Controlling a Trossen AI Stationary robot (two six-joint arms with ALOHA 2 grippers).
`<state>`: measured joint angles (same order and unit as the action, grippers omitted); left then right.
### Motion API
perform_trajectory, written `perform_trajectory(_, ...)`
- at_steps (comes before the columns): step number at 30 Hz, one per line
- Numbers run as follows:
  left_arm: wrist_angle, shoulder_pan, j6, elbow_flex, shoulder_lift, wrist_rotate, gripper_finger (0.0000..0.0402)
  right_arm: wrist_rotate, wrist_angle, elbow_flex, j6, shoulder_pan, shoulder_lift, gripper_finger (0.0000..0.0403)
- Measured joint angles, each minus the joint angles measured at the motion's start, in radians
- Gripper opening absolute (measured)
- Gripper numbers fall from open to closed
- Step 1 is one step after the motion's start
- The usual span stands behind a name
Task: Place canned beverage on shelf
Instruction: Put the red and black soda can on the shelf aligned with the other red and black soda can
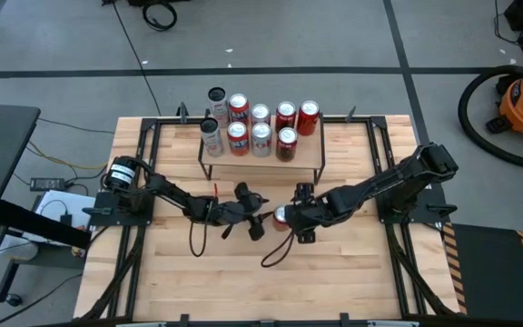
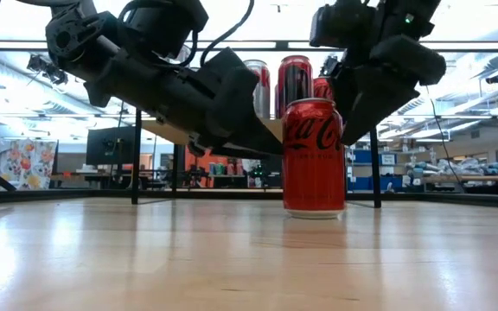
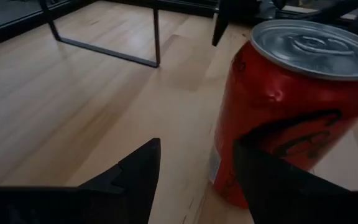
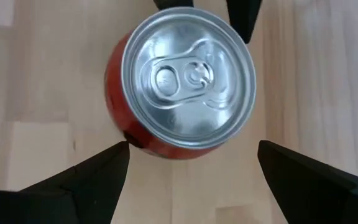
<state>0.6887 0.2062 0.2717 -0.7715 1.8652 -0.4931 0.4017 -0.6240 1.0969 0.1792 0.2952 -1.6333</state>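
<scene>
High view showed the red can [image 1: 281, 215] standing upright at frame centre on the table [image 1: 352, 272] – silver top, black script, a dent near its rim. It stood below the shelf [image 1: 302, 156]. Right gripper [image 1: 291, 220] hung over it, fingers apart; left gripper [image 1: 260, 211] beside it, jaws apart.

From above, the right claw [image 1: 291, 222] hides part of the red can [image 1: 281, 215].

Bright overhead ceiling lights, glare across the tabletop [image 2: 232, 259], soft blurred foreground in the low view, wrist views' near fingers perhaps out of focus
</scene>
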Motion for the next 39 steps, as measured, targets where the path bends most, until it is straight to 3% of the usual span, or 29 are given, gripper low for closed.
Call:
perform_trajectory(8,-0.006,0.015,-0.023,0.0,0.0,0.083,0.0213,0.08,-0.068,-0.001,-0.055,-0.041,0.0,0.0365)
perform_trajectory(15,-0.047,0.017,-0.037,0.0,0.0,0.079,0.0213,0.069,-0.153,0.021,-0.057,-0.047,0.0,0.0365)
perform_trajectory(22,-0.062,0.017,-0.057,0.0,0.0,0.076,0.0213,-0.071,-0.178,0.129,-0.107,-0.02,0.0,0.0365)
perform_trajectory(26,-0.114,0.011,-0.058,0.0,-0.023,0.18,0.0213,-0.227,-0.132,0.143,-0.133,-0.049,0.0,0.0365)
perform_trajectory(32,-0.199,0.01,-0.058,0.0,-0.073,0.191,0.0213,-0.254,-0.085,0.143,-0.157,-0.096,0.0,0.0373)
perform_trajectory(39,-0.176,0.01,-0.064,0.0,-0.077,0.207,0.0213,-0.265,-0.014,0.143,-0.157,-0.099,0.0,0.0378)
